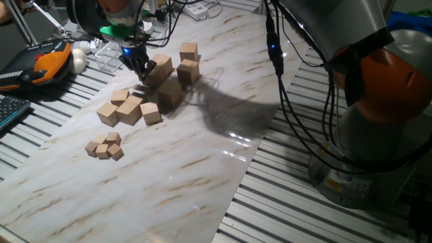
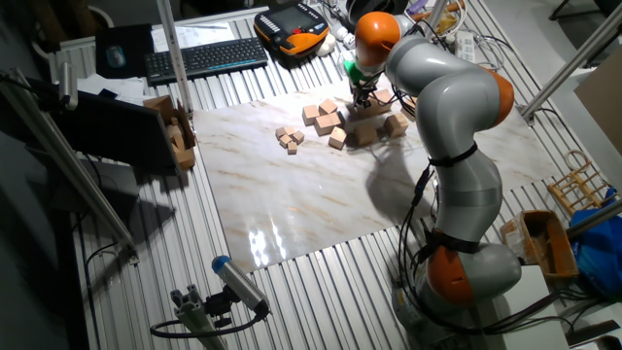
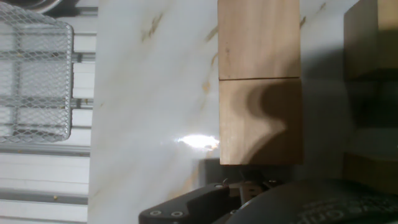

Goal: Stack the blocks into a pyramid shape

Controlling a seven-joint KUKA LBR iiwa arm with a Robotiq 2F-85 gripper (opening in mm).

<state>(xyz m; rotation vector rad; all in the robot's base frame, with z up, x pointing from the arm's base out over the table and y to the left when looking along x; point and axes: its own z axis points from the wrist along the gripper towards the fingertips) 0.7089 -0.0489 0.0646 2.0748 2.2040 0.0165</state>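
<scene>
In the hand view, 2 large blocks (image 3: 259, 84) sit edge to edge in the upper centre of the frame, just beyond the pincer body at the bottom edge. In one fixed view, the pincer (image 1: 140, 69) reaches down at upper left, touching or just beside the nearest of the large blocks (image 1: 160, 71); whether its fingers are spread or pinching cannot be told. Farther right, 2 blocks (image 1: 188, 63) stand one behind the other. Plain wood, likely light, stiff and fairly smooth: best gripped across opposite flat faces.

Grey-silver arm (image 2: 457, 107) with orange joint bands, black cables, green ring above black end effector (image 1: 140, 66).
</scene>
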